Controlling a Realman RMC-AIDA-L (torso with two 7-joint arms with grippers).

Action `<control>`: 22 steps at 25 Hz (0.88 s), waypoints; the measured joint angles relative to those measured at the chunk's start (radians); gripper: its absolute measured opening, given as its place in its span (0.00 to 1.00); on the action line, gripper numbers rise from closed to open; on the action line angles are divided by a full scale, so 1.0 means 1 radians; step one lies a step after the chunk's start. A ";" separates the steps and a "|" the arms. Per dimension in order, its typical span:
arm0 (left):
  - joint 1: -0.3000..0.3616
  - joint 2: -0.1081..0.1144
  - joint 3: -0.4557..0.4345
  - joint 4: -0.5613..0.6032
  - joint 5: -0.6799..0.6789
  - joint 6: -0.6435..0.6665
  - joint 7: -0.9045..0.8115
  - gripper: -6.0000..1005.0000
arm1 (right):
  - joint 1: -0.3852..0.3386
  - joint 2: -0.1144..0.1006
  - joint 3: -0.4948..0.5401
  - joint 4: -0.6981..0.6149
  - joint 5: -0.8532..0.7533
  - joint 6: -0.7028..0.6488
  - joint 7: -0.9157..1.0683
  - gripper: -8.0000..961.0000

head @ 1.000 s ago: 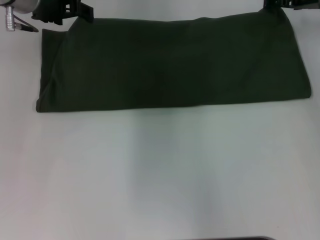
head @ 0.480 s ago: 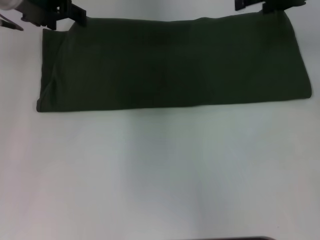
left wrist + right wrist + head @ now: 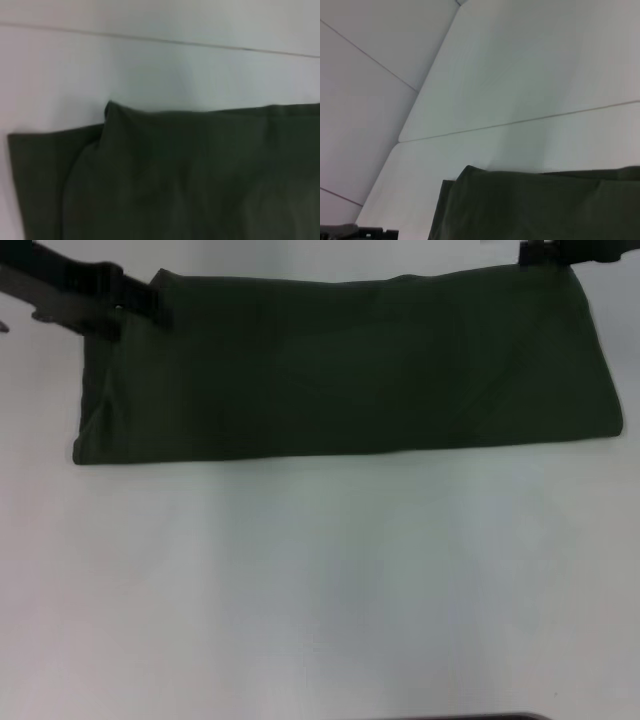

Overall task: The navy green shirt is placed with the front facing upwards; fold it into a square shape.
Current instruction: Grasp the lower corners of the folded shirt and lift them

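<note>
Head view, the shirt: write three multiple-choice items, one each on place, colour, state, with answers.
1. Where is the left claw?
A. at the shirt's far left corner
B. at its near edge
C. over its middle

2. What colour is the visible cloth?
A. cream
B. dark green
C. blue

3. How does the shirt lie?
A. bunched in a heap
B. folded into a wide flat band
C. hanging off the table

A: the left claw sits at the far left corner of the shirt.
B: only dark green shows.
B: it lies flat on the table.
</note>
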 joint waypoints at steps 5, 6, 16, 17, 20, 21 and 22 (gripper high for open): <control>0.023 -0.006 0.000 -0.001 -0.001 0.001 0.019 0.78 | -0.024 0.003 0.039 0.043 0.021 0.000 -0.084 0.96; 0.025 -0.005 0.003 0.006 -0.001 0.004 0.023 0.78 | -0.028 0.005 0.040 0.048 0.022 0.001 -0.103 0.96; 0.051 0.039 0.003 0.028 0.014 0.150 0.037 0.78 | -0.063 -0.003 0.033 0.060 0.005 0.022 -0.173 0.96; 0.054 0.046 0.003 0.035 0.015 0.158 0.039 0.78 | -0.069 -0.007 0.033 0.060 0.005 0.019 -0.174 0.96; 0.063 0.072 0.001 0.084 0.015 0.160 0.035 0.78 | -0.083 -0.014 0.033 0.056 0.005 0.016 -0.174 0.96; 0.064 0.082 0.000 0.107 0.015 0.151 0.031 0.78 | -0.089 -0.015 0.032 0.054 0.005 0.016 -0.175 0.96; 0.065 0.092 -0.004 0.142 0.013 0.144 0.031 0.78 | -0.095 -0.016 0.032 0.051 0.005 0.016 -0.177 0.96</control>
